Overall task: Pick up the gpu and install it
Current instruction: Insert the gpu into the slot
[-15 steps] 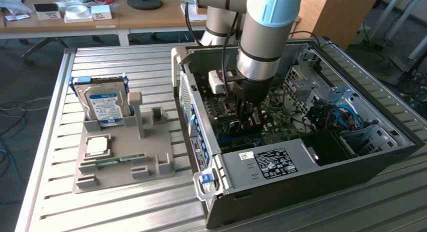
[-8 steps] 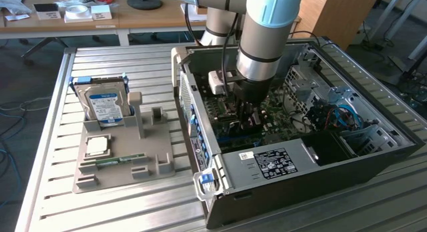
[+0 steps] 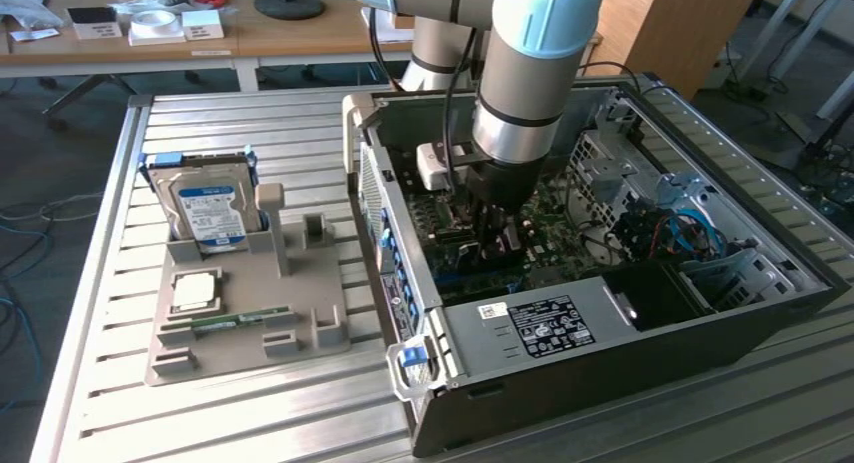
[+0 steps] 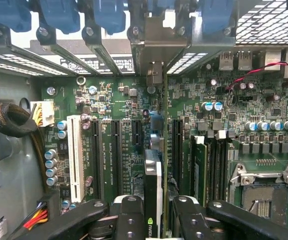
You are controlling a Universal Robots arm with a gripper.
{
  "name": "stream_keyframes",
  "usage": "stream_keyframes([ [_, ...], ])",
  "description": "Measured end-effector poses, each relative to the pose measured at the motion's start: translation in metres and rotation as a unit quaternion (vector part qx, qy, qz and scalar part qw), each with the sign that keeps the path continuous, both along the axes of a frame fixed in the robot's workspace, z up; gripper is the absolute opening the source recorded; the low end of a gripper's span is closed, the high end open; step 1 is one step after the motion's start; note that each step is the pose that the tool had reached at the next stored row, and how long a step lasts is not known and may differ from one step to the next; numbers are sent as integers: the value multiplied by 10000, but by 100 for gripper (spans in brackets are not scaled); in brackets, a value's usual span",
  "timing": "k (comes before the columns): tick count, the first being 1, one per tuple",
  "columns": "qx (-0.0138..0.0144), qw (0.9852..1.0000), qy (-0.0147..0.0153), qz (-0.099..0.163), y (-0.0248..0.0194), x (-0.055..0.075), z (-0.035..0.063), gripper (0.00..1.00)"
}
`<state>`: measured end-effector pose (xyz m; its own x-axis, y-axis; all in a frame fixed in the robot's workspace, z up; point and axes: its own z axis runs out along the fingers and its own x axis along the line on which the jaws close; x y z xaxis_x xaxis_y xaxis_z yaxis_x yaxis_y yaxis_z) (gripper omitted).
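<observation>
Jaws grip the gpu [image 4: 153, 192] edge-on above motherboard [image 4: 128, 107] slots; outside, the case [image 3: 747, 313] lies open.

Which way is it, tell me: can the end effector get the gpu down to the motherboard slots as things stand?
Probably yes. The end effector grips the gpu edge-on inside the open computer case, right above the motherboard; nothing shows between card and slots.

gpu [image 4: 153, 200] edge: a green-and-white eye-shaped logo near the gripper [image 4: 154, 220]; the letters "NVID" can be read beside it.
Hard drive [image 3: 214, 205] label: blue and white, print too small to read.
Power supply [image 3: 541, 325] sticker: black with white print and marks, not readable.
Motherboard [image 4: 128, 130]: white lettering runs along the slots, too fine to read.
</observation>
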<state>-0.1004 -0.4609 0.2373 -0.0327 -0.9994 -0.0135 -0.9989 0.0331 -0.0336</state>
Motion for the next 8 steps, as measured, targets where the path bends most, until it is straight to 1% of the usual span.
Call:
stream_keyframes([
  [8, 0, 10000, 0, 1, 0, -14, -7, 27],
])
